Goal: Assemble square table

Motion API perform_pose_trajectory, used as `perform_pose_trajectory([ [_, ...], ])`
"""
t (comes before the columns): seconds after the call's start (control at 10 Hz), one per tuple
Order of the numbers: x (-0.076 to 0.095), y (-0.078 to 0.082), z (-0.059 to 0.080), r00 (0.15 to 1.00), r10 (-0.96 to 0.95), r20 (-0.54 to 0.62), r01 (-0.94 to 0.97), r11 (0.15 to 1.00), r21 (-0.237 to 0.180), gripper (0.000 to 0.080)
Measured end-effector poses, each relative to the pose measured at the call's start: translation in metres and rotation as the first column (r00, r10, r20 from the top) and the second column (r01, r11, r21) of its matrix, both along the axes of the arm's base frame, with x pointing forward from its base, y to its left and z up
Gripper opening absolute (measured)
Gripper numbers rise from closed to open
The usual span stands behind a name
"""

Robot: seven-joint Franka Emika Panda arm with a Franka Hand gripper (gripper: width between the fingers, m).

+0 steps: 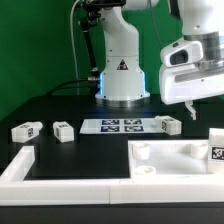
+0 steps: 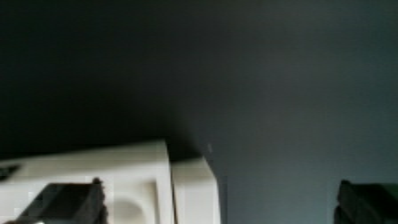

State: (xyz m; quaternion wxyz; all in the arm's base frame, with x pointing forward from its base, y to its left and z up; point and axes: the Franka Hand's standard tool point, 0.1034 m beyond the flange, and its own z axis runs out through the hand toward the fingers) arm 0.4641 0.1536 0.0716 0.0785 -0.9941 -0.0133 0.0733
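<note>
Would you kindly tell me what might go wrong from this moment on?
1. The open end effector hangs over only a corner of the tabletop. Closing there may catch too little edge, so the slab could twist or slip.
2. A leg lies just off the tabletop's right-hand end in the exterior view, near the end effector. A descent might knock it away.

Arm [image 1: 196,52] high at the exterior view's right, pincer [image 1: 188,106] downward, the two dark fingers [image 2: 71,201] wide apart.
</note>
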Motion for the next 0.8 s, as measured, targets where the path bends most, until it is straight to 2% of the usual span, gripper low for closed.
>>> perform_pose_trajectory([
  [0.1,-0.021,-0.005,-0.007,0.996,0.090,-0.008,-0.090,0.995,-0.035,0.0649],
  [0.2,-0.040,-0.017,-0.022,0.980,0.195,0.033,-0.194,0.980,-0.051,0.0649],
  [0.4,-0.034,-0.017,-0.018,0.953,0.301,0.032,-0.300,0.953,-0.030,0.0649],
  [0.7,-0.037,-0.020,-0.021,0.898,0.437,0.044,-0.437,0.899,-0.012,0.0649],
  [0.8,-0.053,-0.020,-0.029,0.907,0.422,0.009,-0.422,0.906,-0.023,0.0649],
])
